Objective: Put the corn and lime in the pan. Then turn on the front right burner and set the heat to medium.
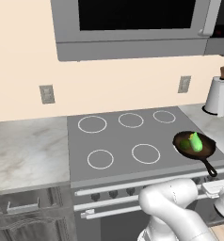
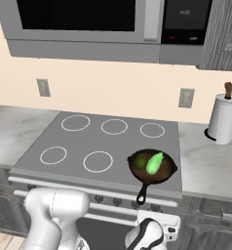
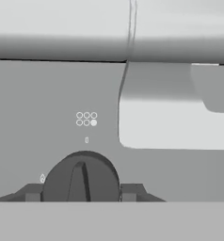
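We find the pan [image 2: 152, 167] on the stove's [image 1: 118, 141] front right burner, holding both the corn [image 2: 154, 163] and, just beside it, the lime [image 2: 140, 162]; we judge the loading step done. Below the pan, at the stove's front panel, the gripper [image 3: 80, 194] faces a dark knob [image 3: 81, 178] whose legend marks the front right burner. Finger tips [image 3: 33, 193] flank the knob, spread wide; contact unclear. Remaining, by our estimate: turning the knob to medium.

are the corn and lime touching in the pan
Cannot tell. In the right base view the corn and lime lie side by side in the pan, too small to show contact or gap.
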{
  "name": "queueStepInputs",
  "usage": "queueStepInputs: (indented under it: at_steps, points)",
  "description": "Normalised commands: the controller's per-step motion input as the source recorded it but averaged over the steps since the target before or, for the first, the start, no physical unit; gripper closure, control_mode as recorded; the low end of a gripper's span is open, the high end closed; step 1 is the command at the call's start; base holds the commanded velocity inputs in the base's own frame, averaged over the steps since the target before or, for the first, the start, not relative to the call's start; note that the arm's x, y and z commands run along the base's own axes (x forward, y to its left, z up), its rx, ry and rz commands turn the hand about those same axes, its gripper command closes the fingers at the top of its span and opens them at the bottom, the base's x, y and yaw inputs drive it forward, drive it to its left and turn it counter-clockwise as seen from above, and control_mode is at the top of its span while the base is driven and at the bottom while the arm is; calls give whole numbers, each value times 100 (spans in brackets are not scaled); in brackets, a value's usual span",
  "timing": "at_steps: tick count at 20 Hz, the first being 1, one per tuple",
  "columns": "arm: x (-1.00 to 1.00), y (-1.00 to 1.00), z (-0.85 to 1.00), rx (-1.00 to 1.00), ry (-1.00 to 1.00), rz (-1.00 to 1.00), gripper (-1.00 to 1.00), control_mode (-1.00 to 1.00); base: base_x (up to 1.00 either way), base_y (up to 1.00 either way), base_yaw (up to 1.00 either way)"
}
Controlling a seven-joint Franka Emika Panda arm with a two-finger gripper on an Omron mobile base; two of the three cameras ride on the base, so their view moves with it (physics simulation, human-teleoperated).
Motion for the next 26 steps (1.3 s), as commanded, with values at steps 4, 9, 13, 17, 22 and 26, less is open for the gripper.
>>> queueStepInputs:
  at_steps: [4,9,13,17,22,26]
  points:
    - [0,-16,-40,-23,-4,0,100,-100,0,0,0]
    - [0,-36,-46,-36,-2,0,100,-100,0,0,0]
    - [0,-36,-47,-37,-3,0,100,-100,0,0,0]
    - [0,-50,-35,-16,-1,8,100,-100,0,0,0]
    - [-1,-66,-28,-28,-4,9,100,-100,0,0,0]
    - [0,-69,-62,-43,0,0,100,-100,0,0,0]
